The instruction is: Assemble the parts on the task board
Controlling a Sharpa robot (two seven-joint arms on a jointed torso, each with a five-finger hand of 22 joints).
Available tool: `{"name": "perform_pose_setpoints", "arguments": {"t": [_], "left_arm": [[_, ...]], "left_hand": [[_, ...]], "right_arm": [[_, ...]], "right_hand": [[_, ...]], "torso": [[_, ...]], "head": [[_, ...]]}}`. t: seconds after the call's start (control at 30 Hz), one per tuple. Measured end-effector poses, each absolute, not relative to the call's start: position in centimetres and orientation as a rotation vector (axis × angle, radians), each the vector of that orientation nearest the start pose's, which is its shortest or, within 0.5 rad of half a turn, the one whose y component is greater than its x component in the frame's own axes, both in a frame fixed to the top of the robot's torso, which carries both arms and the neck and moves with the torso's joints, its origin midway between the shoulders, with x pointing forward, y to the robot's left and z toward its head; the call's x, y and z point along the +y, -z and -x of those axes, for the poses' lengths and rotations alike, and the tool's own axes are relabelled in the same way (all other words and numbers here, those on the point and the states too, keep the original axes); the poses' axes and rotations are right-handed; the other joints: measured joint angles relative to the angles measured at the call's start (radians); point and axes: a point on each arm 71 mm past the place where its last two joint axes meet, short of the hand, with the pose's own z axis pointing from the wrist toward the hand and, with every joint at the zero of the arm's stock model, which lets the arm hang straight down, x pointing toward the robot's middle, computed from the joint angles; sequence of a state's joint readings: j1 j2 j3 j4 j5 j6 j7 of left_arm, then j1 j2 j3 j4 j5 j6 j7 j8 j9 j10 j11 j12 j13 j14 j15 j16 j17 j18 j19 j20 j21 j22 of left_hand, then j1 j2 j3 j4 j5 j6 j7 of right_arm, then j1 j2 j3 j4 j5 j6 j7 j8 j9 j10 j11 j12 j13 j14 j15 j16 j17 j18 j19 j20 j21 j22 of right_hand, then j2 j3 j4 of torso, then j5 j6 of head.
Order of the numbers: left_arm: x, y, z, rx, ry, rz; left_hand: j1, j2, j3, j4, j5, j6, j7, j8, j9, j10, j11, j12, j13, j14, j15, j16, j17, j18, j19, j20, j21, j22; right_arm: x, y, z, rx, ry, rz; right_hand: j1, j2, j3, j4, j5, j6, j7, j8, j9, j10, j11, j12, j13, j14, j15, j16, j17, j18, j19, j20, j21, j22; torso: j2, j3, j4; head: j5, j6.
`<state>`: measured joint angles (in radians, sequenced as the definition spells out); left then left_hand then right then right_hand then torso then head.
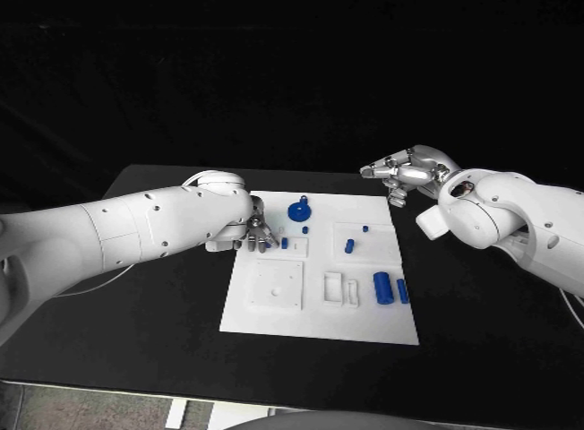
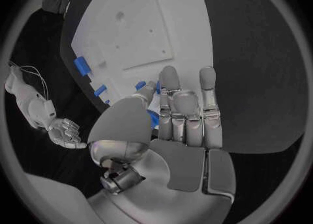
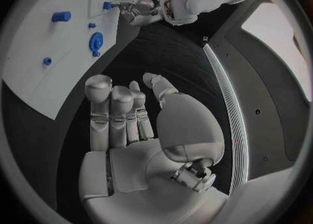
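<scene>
The white task board [image 1: 273, 309] lies in the middle of the black table. At the board's left edge my left hand [image 1: 247, 235] pinches a small blue part [image 2: 153, 120] between thumb and fingers, low over the board; the same part [image 3: 107, 5] shows at its fingertips in the right wrist view. A round blue disc [image 1: 300, 212], small blue pegs [image 1: 349, 245] and two blue cylinders [image 1: 382, 288] sit on the board. My right hand [image 1: 408, 175] hangs beyond the board's far right corner, its fingers [image 3: 111, 112] apart and holding nothing.
A square recessed plate [image 1: 277, 285] and white slotted fixtures [image 1: 341, 288] occupy the board's near half. Bare black table [image 1: 499, 331] surrounds the board. A cable [image 1: 92, 282] runs off the table's left edge.
</scene>
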<state>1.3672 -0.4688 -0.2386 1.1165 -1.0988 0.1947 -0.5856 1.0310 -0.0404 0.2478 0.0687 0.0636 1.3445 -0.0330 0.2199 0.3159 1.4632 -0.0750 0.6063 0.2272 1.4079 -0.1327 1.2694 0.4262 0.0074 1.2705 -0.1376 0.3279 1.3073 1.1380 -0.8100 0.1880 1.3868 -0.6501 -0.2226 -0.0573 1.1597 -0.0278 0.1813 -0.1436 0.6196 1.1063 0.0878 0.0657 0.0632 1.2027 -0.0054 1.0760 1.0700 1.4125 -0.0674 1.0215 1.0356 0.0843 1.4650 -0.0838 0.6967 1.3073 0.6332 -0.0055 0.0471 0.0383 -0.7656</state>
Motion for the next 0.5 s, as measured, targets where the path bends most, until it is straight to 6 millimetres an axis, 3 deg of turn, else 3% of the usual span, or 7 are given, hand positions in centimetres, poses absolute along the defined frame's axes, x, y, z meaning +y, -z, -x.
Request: {"name": "perform_pose_setpoints", "arguments": {"t": [0.27, 0.3, 0.37, 0.5], "left_arm": [[16.6, 22.0, -54.9, 2.296, 0.099, 0.064], [16.7, 22.0, -54.9, 2.293, 0.101, 0.071], [16.8, 21.9, -54.9, 2.286, 0.107, 0.082], [17.0, 21.6, -55.0, 2.268, 0.127, 0.114]], "left_hand": [[-0.009, -0.120, 0.018, 0.145, -0.011, -0.010, 0.011, -0.012, -0.003, 0.000, 0.000, -0.022, -0.028, 0.000, 0.000, -0.024, -0.009, 0.000, 0.004, -0.004, -0.005, 0.001], [0.000, -0.119, -0.028, 0.161, -0.011, -0.011, 0.013, -0.015, -0.002, 0.000, 0.000, -0.023, -0.034, 0.000, 0.000, -0.031, -0.012, 0.000, 0.004, -0.004, -0.005, 0.001], [0.025, -0.093, -0.105, 0.178, -0.011, -0.014, 0.015, -0.015, 0.006, 0.000, 0.000, -0.023, -0.040, 0.000, 0.000, -0.038, -0.016, 0.000, 0.004, -0.004, -0.009, 0.001], [0.039, -0.103, -0.136, 0.209, -0.011, -0.024, 0.016, -0.015, 0.021, 0.000, 0.000, -0.034, -0.047, 0.000, 0.000, -0.047, -0.020, 0.000, 0.003, -0.004, -0.015, 0.001]], "right_arm": [[-23.6, 15.8, -52.7, 1.698, -1.084, -0.736], [-23.6, 15.8, -52.7, 1.699, -1.084, -0.737], [-23.7, 15.9, -52.7, 1.699, -1.083, -0.738], [-23.7, 16.0, -52.7, 1.699, -1.081, -0.739]], "right_hand": [[0.000, 0.000, 0.010, -0.001, 0.000, 0.000, 0.000, 0.000, 0.000, 0.000, 0.000, 0.000, 0.000, 0.000, 0.000, 0.000, 0.000, 0.000, 0.000, 0.000, 0.000, 0.000], [0.000, 0.000, 0.010, -0.001, 0.000, 0.000, 0.000, 0.000, 0.000, 0.000, 0.000, 0.000, 0.000, 0.000, 0.000, 0.000, 0.000, 0.000, 0.000, 0.000, 0.000, 0.000], [0.000, 0.000, 0.010, -0.001, 0.000, 0.000, 0.000, 0.000, 0.000, 0.000, 0.000, 0.000, 0.000, 0.000, 0.000, 0.000, 0.000, 0.000, 0.000, 0.000, 0.000, 0.000], [0.000, 0.000, 0.010, -0.001, 0.000, 0.000, 0.000, 0.000, 0.000, 0.000, 0.000, 0.000, 0.000, 0.000, 0.000, 0.000, 0.000, 0.000, 0.000, 0.000, 0.000, 0.000]], "torso": [[0.000, -0.0003, -0.0007], [0.000, -0.0003, -0.0005], [0.000, -0.0002, -0.0003], [-0.001, -0.0002, 0.0009]], "head": [[-0.004, 0.003], [-0.005, 0.003], [-0.006, 0.003], [-0.006, 0.004]]}}
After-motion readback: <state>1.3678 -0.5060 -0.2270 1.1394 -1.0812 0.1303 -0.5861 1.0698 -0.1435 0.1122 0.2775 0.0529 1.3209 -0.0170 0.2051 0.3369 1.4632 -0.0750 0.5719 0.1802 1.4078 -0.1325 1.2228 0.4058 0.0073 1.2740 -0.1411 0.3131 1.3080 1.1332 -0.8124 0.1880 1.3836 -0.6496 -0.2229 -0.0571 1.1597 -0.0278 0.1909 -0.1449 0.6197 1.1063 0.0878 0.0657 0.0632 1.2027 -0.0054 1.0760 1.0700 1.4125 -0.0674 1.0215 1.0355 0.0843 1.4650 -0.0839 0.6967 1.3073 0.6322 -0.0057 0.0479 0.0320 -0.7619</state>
